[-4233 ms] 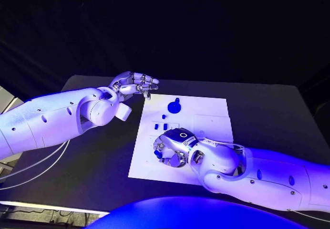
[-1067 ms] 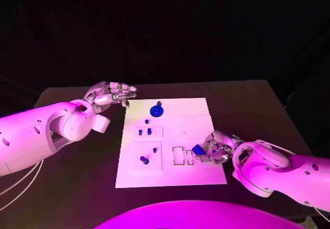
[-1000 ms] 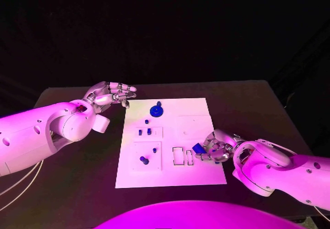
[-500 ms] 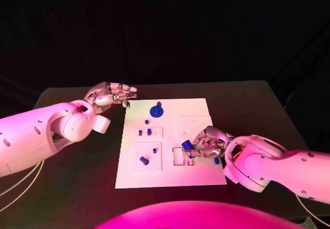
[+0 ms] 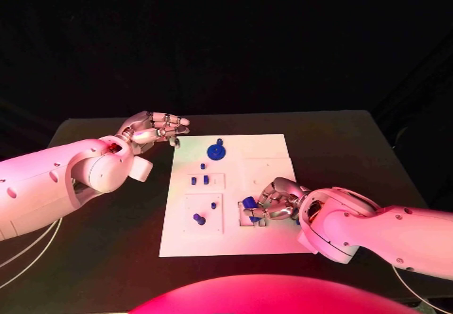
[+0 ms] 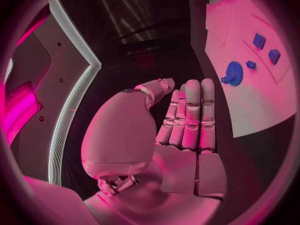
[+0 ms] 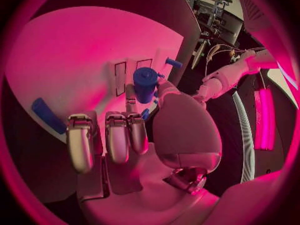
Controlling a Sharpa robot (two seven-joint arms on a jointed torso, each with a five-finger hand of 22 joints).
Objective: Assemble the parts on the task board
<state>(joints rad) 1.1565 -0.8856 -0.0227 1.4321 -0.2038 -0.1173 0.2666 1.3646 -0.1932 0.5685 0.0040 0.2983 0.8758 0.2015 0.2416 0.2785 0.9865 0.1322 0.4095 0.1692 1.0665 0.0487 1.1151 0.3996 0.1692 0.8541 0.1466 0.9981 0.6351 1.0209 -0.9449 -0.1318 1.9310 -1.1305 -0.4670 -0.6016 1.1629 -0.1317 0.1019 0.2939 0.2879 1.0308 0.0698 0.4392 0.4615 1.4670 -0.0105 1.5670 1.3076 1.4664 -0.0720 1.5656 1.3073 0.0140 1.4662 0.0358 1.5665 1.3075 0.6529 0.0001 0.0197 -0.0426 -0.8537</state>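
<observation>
A white task board (image 5: 273, 242) lies flat in the middle of a black tabletop (image 5: 378, 150). Near its lower middle, the right hand (image 5: 273, 203) holds a small blue cylinder-shaped part (image 5: 250, 203) pinched between thumb and fingers, just above two narrow rectangular slots (image 5: 247, 218) cut into the board. In the right wrist view the same blue part (image 7: 145, 84) stands at the fingertips (image 7: 130, 92), close beside the slots (image 7: 120, 78); whether it touches the board is hard to tell.

Other blue parts sit on the board. A round gear-like piece (image 5: 217, 152) with a small knob lies near the far edge. Two small blue blocks (image 5: 199, 180) stand side by side below it on the board's left half. Lower still, a short blue peg (image 5: 199, 219) and a tiny blue stub (image 5: 213, 205) sit in a square recessed panel. A flat blue bar (image 7: 47, 115) lies at the board's edge beside the right hand.

The left hand (image 5: 156, 129) hovers off the board's far left corner, above the tabletop. It holds nothing, with its fingers (image 6: 190, 116) straight and close together.
</observation>
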